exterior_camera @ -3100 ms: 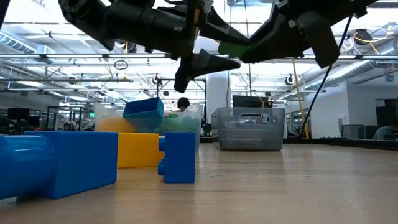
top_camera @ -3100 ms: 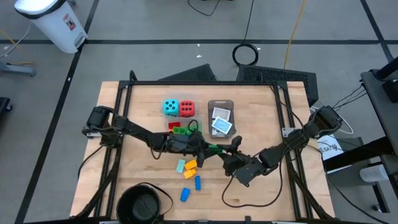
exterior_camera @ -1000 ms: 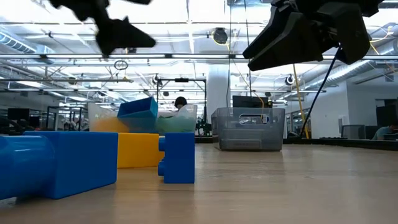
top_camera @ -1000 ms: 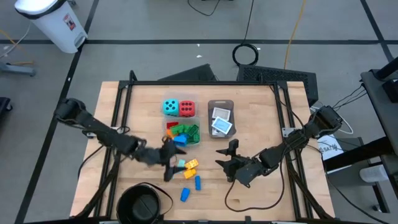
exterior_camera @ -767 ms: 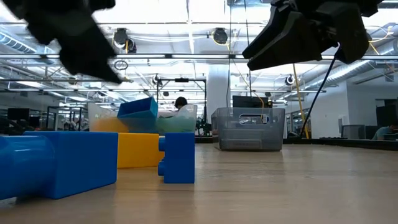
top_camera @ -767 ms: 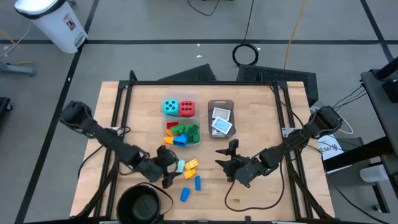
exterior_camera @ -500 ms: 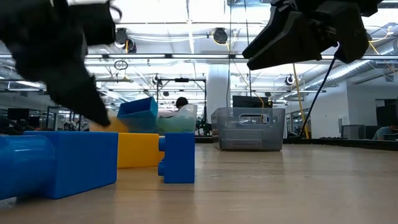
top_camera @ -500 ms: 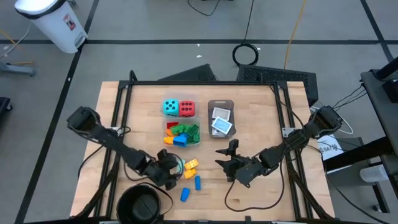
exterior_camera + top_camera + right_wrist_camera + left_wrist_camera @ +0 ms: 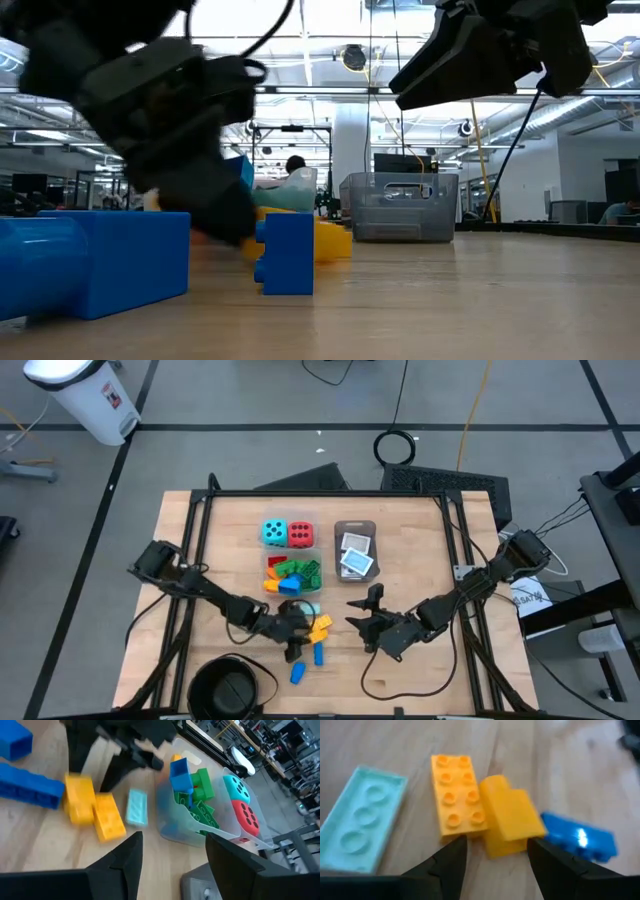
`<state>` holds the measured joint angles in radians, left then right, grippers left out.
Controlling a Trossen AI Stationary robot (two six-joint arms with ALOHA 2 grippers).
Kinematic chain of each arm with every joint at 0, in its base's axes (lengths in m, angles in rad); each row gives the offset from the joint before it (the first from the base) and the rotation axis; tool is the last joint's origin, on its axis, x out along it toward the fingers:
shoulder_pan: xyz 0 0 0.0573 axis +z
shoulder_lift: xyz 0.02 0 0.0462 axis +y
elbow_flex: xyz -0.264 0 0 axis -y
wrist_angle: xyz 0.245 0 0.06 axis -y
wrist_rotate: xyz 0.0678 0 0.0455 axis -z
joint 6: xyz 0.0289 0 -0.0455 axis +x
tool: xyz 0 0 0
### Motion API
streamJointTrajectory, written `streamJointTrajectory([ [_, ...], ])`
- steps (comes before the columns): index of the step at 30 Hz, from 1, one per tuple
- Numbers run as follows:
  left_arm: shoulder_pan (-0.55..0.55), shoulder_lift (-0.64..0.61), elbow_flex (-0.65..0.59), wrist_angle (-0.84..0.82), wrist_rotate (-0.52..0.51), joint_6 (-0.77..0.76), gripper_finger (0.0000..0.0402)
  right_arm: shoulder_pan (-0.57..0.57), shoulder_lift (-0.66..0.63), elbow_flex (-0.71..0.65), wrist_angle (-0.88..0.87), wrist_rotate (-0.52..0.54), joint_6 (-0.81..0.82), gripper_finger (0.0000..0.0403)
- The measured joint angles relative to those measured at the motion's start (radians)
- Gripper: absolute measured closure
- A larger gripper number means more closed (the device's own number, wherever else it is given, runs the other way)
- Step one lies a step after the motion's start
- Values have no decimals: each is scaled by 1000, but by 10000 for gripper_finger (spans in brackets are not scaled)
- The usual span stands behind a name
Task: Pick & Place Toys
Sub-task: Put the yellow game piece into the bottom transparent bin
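Nearest, blue bricks [image 9: 298,672] lie on the table [image 9: 200,560]. Just beyond, the left gripper [image 9: 496,851] hovers low, fingers parted around the near end of a yellow brick [image 9: 510,821], not gripping it. The right gripper [image 9: 172,842] waits to the right, half open, empty. Farther off, both dice [image 9: 286,533] sit behind the brick tub [image 9: 314,586].

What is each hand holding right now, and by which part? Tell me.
Nothing. The left hand stands open around the yellow brick, not yet gripping it. The right hand is open and empty.
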<state>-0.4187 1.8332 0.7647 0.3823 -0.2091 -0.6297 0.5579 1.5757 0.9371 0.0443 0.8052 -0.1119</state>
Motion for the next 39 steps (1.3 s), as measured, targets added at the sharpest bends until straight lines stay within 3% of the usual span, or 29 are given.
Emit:
streamJointTrajectory([
  [4,32,-4,0,29,105,21,198,-7,0,0,-4,-68,71,216],
  [9,50,-21,0,14,237,0,199,-59,34,0,21,-301,129,214],
  [15,49,-28,-1,24,218,6,197,-114,184,-31,291,-519,67,183],
  [22,51,-29,0,40,208,28,197,-146,301,-31,490,-532,-21,129],
  [25,52,-29,0,37,199,30,200,-168,346,-31,536,-623,-2,126],
  [28,52,-29,0,39,170,31,203,-180,393,-31,602,-680,18,134],
  [39,52,-29,0,39,129,31,204,-198,420,-31,611,-677,20,203],
])
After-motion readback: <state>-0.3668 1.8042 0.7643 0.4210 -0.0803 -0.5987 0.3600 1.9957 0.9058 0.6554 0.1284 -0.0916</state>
